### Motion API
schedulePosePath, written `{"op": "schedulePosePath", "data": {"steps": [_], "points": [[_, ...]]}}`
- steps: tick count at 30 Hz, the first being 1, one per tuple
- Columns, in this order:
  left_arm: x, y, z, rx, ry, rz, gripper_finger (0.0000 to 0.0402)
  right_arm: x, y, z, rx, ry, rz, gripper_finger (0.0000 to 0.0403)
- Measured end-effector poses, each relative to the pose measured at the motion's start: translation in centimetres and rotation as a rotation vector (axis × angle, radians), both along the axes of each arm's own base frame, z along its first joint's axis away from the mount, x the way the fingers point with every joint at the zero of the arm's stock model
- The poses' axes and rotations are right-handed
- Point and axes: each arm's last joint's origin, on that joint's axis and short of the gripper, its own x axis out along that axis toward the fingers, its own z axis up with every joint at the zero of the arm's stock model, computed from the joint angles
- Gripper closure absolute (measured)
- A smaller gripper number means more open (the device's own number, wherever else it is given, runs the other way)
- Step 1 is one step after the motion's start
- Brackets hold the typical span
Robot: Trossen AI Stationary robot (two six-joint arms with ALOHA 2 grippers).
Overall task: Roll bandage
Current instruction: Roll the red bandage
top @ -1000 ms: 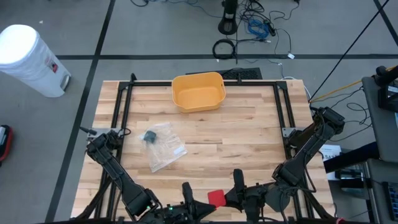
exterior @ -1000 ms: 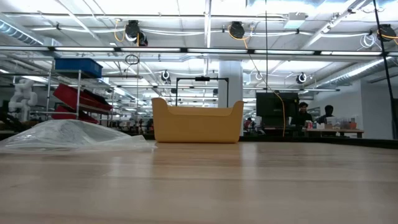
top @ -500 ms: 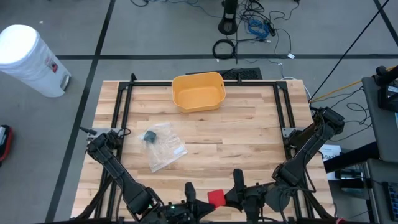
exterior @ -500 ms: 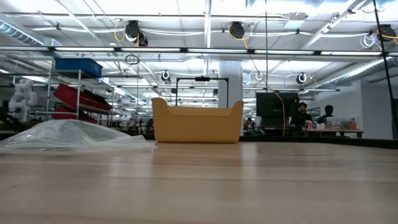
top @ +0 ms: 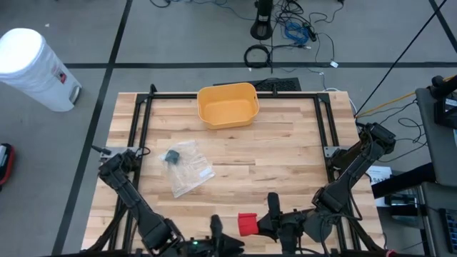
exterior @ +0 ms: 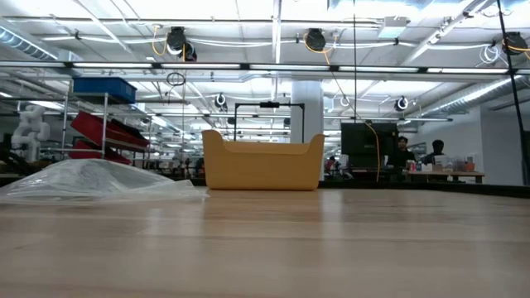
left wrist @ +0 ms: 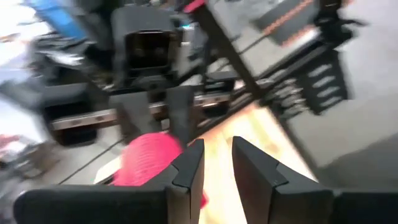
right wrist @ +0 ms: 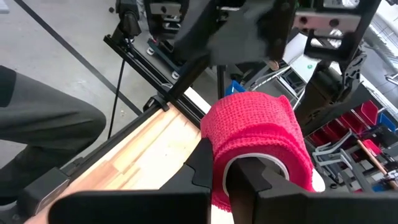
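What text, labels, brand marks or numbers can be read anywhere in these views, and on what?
None can be read.
White bin beside the table: a small red mark on its side, too small to read.
Red bandage roll, yellow tub, plastic bag: no print visible.
Room shelves and screens in the low view: too far off to read.

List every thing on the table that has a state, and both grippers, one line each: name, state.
Red woven bandage roll: wound up, clamped in the right gripper at the table's near edge.
Right gripper: shut on the bandage roll.
Left gripper: jaws slightly apart, empty, beside the roll.
Yellow plastic bin: upright, empty, at the far edge.
Clear plastic bag: lying flat, a dark item inside.
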Motion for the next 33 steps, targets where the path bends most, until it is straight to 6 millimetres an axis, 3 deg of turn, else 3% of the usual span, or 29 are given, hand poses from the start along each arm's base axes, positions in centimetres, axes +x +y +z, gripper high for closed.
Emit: {"op": "schedulePosePath", "data": {"steps": [7, 18, 27, 33], "points": [[-1.5, -0.4, 1.0, 0.031, -0.107, 0.276, 0.0311, 0.0, 0.0, 0.0, -0.012, 0.000, 0.004, 0.0389], [-1.4, -0.2, 0.7, 0.041, -0.081, 0.263, 0.0311, -0.6, 0.6, -0.1, -0.070, -0.006, 0.048, 0.0389], [-1.4, 0.0, 0.6, 0.052, -0.090, 0.320, 0.0310, -2.1, 2.3, -0.1, -0.116, -0.009, 0.311, 0.0389], [-1.3, -0.2, 0.5, 0.007, -0.059, 0.224, 0.0310, -2.9, 3.3, 0.3, -0.103, -0.049, 0.490, 0.0389]]}}
